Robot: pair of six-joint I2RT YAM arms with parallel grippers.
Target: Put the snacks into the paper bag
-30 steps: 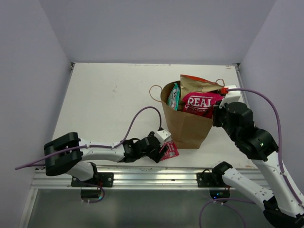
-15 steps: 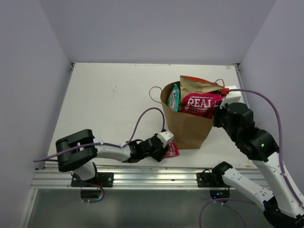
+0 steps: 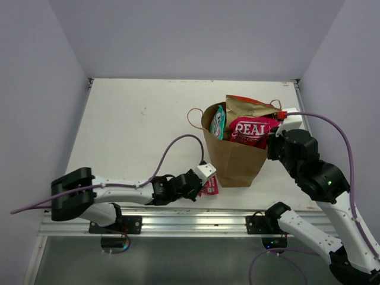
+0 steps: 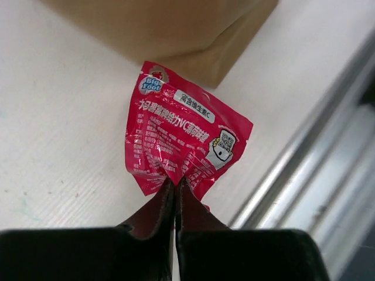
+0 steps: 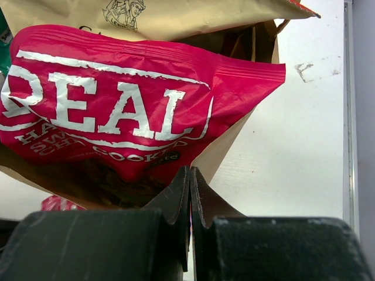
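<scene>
- Left end effector (image 4: 176, 184) is reaching low over the near edge of the worktop (image 3: 136, 119), and its two dark fingers are pressing fully together on the near corner of the small pink-red sachet (image 4: 181, 137).
- The sachet is held just above the worktop with its printed side facing up, and its far corner is just beside the base of the paper bag (image 3: 234, 160). A metal rail (image 4: 304, 158) is running along the worktop edge to the right of it.
- The paper bag is standing upright a little right of the middle, with its mouth open toward the camera above.
- Several snacks are sticking out of the bag mouth: the teal-green packet (image 3: 218, 122) is leaning at the left side, the pink-red "REAL" packet (image 5: 117, 99) is lying across the right side, and a tan packet (image 3: 249, 107) with a red-orange top edge is rising behind them.
- The right end effector (image 5: 190, 175) is hanging at the right rim of the bag, directly under the lower edge of the "REAL" packet. Its fingers are meeting with no gap, and I cannot tell if a thin edge is caught between them.
- One thin loop handle (image 3: 193, 116) is hanging out at the far left of the bag.
</scene>
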